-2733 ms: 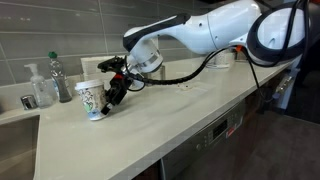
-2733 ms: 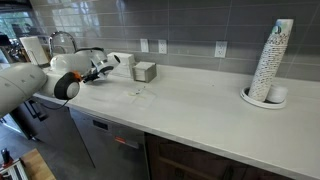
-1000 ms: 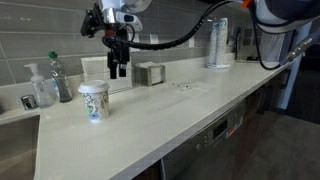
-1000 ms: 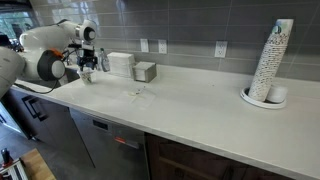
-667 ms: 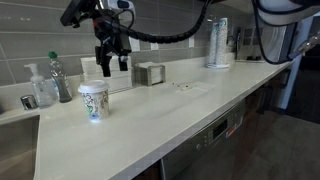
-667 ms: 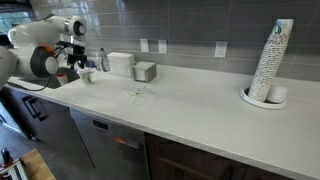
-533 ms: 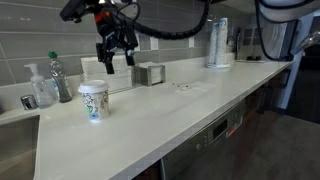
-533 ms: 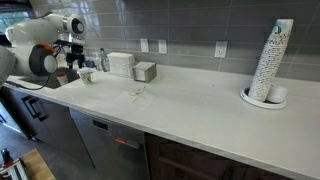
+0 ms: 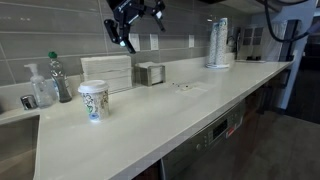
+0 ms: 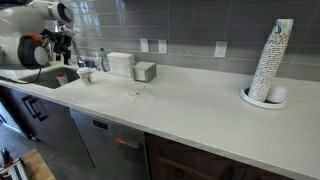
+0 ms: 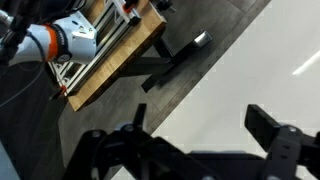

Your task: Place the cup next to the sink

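Cup (image 9: 93,100) upright on counter (image 9: 190,105), just beside sink (image 9: 14,128). Gripper (image 9: 125,35) high in air, farther from sink than cup. Jaws spread wide in wrist view, holding nothing.

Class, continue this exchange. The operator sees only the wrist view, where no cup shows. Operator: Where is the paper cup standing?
Observer: The paper cup stands upright on the counter, near the end by the sink.
Operator: Where is my pincer relative to it?
Observer: The pincer hangs high above the counter, well clear of the cup.
Operator: Anything close to the cup?
Observer: A soap dispenser and a green-capped bottle stand beside it, on the sink side.
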